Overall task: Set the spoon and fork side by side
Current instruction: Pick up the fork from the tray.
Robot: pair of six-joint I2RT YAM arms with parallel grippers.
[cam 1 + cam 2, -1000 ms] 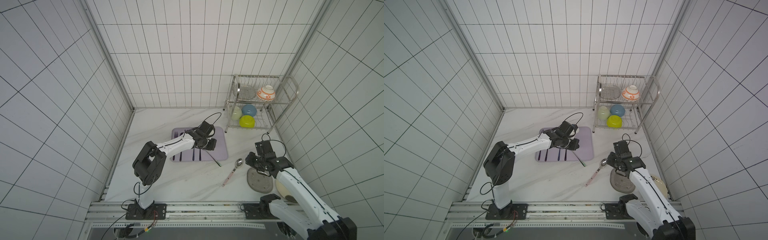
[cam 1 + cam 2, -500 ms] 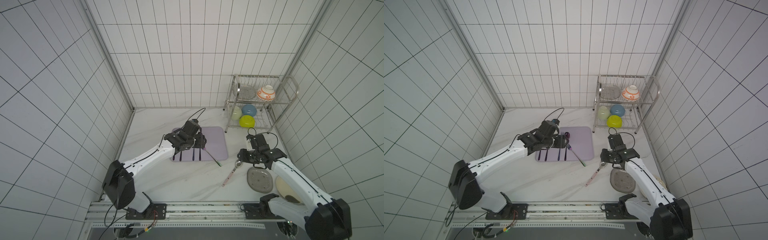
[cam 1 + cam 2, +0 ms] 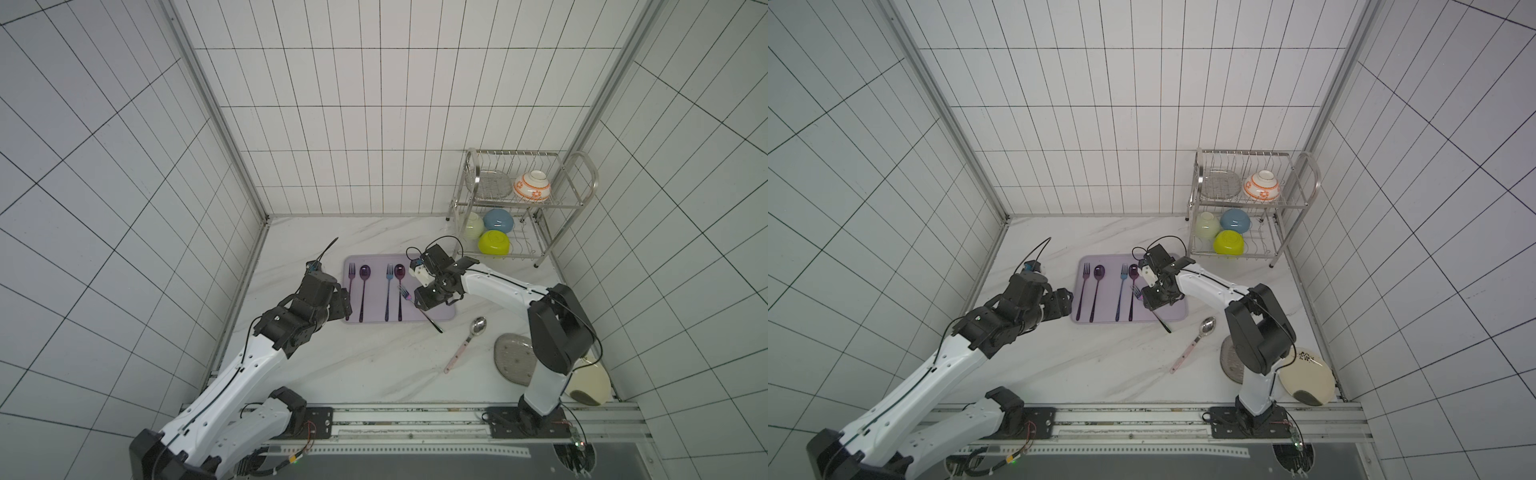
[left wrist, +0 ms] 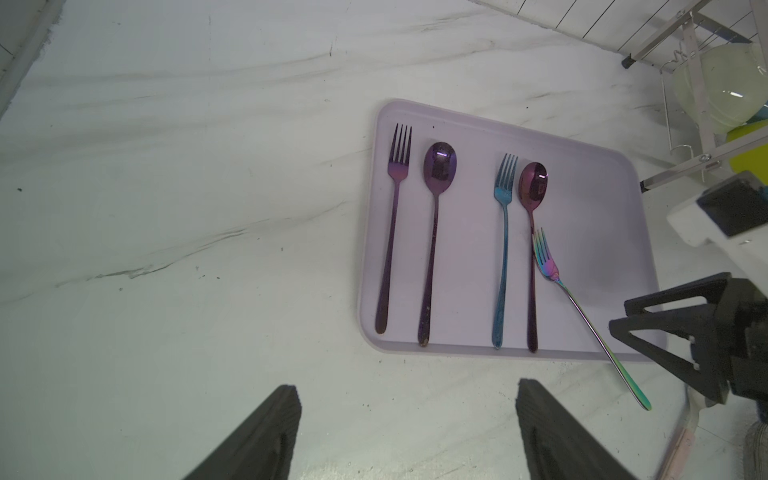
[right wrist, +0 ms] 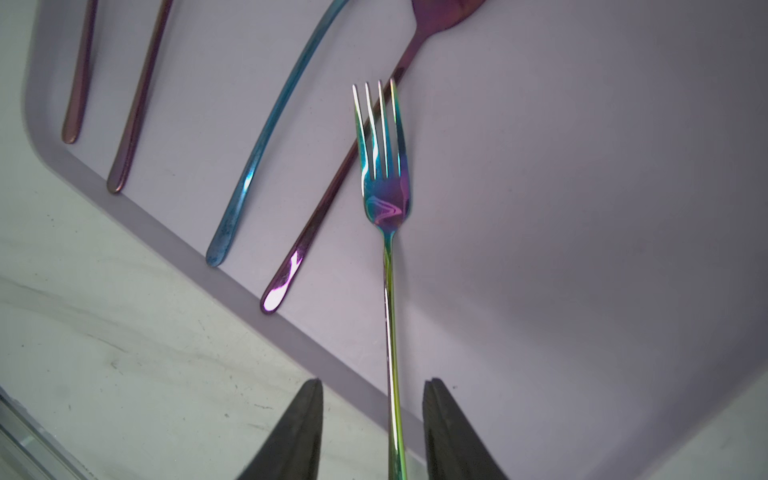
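Observation:
An iridescent fork [image 3: 433, 324] [image 3: 1162, 323] [image 4: 582, 316] [image 5: 390, 291] lies slantwise over the near right edge of the lilac tray [image 3: 374, 259] [image 3: 1108, 259], its tines resting against a purple spoon's handle. My right gripper [image 3: 428, 301] [image 3: 1152, 300] [image 5: 373, 382] is open and straddles the fork's handle without touching it. The pink-handled spoon [image 3: 478, 325] [image 3: 1207, 325] lies on the marble to the right of the tray. My left gripper [image 3: 343, 301] [image 3: 1065, 301] [image 4: 408, 386] is open and empty at the tray's left edge.
Two fork-and-spoon pairs lie parallel on the tray: a purple fork [image 3: 351, 286] with a spoon [image 3: 365, 291], and a blue fork [image 3: 388, 291] with a spoon [image 3: 400, 286]. A wire rack [image 3: 540, 199] with bowls stands back right. A grey plate [image 3: 511, 361] and a cream plate [image 3: 590, 386] lie near right.
My left gripper has opened and drawn back from the tray's right side to its left edge. My right arm swung from beside the spoon to over the fork's handle.

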